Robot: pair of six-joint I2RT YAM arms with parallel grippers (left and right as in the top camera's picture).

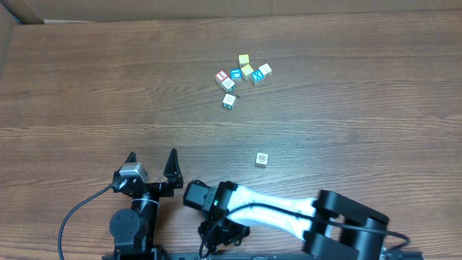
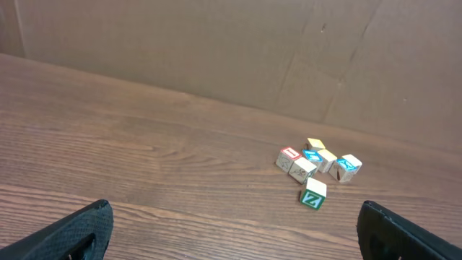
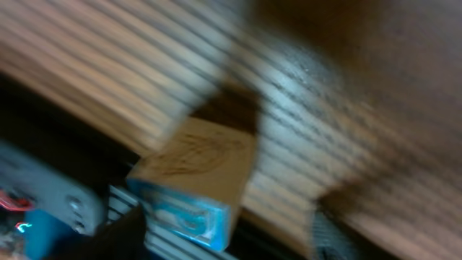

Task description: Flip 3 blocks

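A cluster of small blocks [image 1: 242, 72] lies at the far middle of the table; the left wrist view shows the same blocks [image 2: 314, 160]. A cream block with a green Z side [image 1: 229, 101] [image 2: 313, 193] sits just in front of them. One cream block [image 1: 261, 159] lies alone nearer me. My left gripper [image 1: 151, 160] [image 2: 234, 235] is wide open and empty. My right gripper [image 1: 189, 195] [image 3: 216, 235] is low by the left arm's base. A blurred cream block with a blue face [image 3: 195, 180] sits between its jaws, beside the left finger, with a gap to the right finger [image 3: 325, 231].
The cluster includes yellow-topped cubes [image 1: 244, 60] and a blue cube with a white X [image 1: 257, 78]. The left arm's base [image 1: 133, 224] stands right beside my right gripper. A cardboard wall [image 2: 216, 50] backs the wooden table [image 1: 108, 94].
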